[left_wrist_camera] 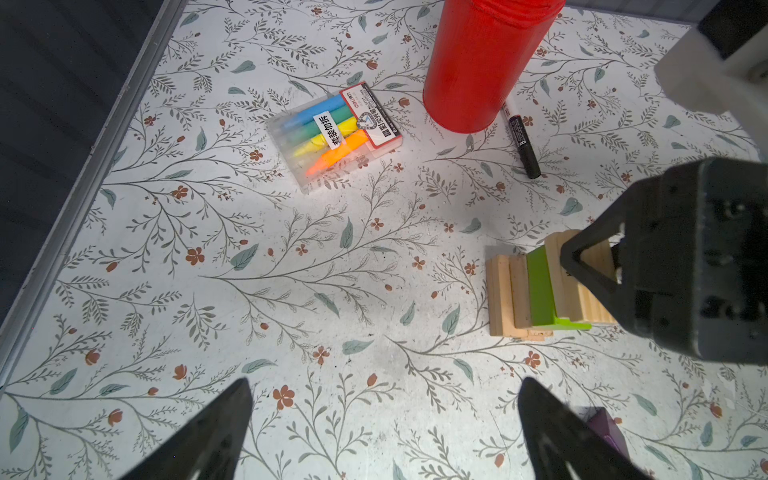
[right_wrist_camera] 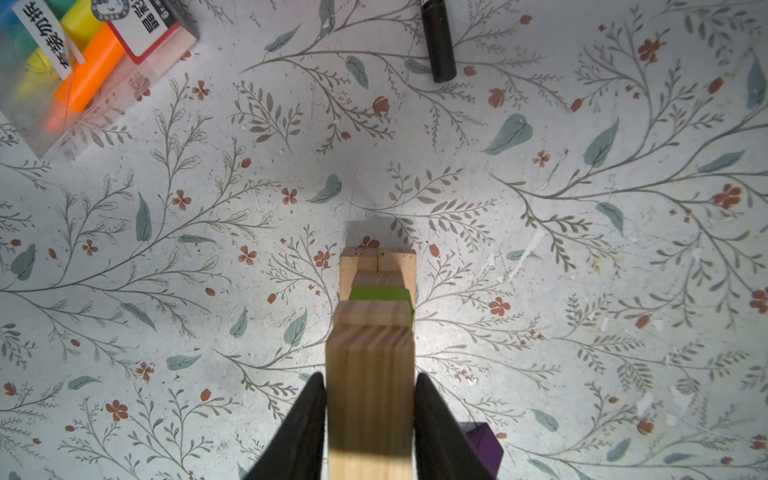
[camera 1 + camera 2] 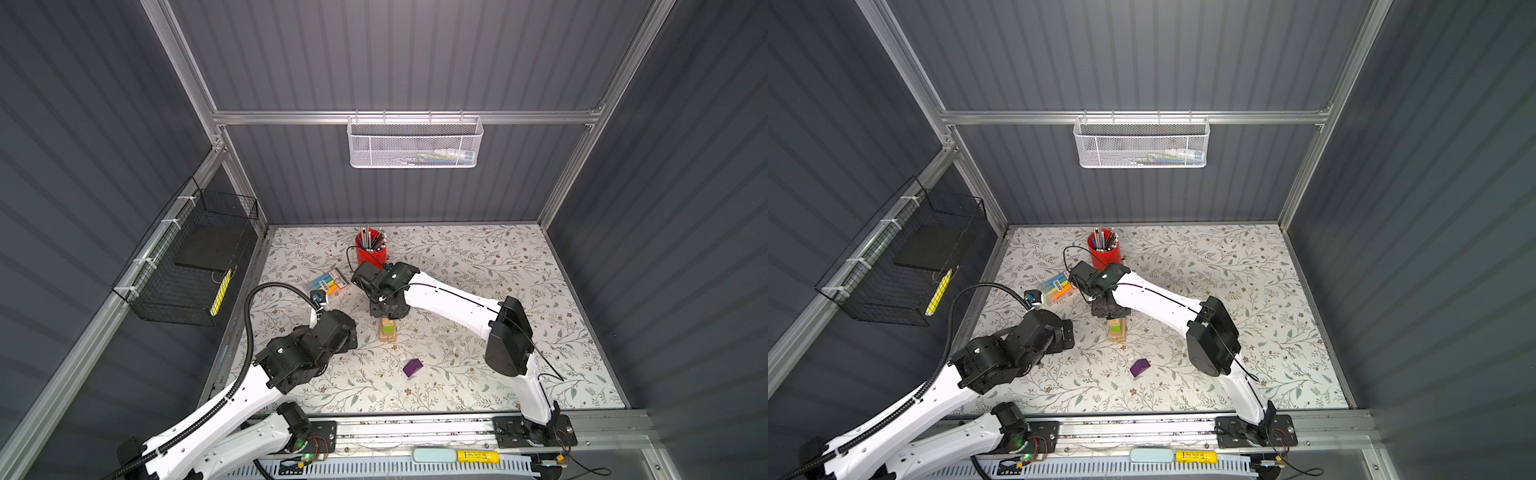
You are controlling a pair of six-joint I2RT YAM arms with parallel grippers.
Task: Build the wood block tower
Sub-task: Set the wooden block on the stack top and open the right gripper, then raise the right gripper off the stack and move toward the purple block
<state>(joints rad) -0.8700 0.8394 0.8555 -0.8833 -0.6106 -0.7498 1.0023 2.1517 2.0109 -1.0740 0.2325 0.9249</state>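
Right wrist view: right jaws closed on a pale wood block, one finger against each side. It hangs directly over the wood block tower. I cannot tell whether it touches the top layer yet.

Tower stands mid-bench, under the right wrist in both top views.

Left wrist view: layers are not square. The lime-green block pokes out past the pale layers around it.

Left jaws wide open and empty over bare bench, beside the tower but apart from it.

Purple block lies loose near the front edge, well apart from the tower and not yet stacked.

Risks as I judge them:
- Release off-centre: the block tips off the staggered layer below and takes others down.
- Any push down or sideways while gripped shoves the upper layers, which look poorly seated.
- On opening, a finger could drag the block or clip the layer beneath during the lift away.
- Red pencil cup sits just behind the right wrist, so a careless retreat backwards may knock it.
- Sending the left arm for the purple block too early crowds the tower, and a brush would topple it.
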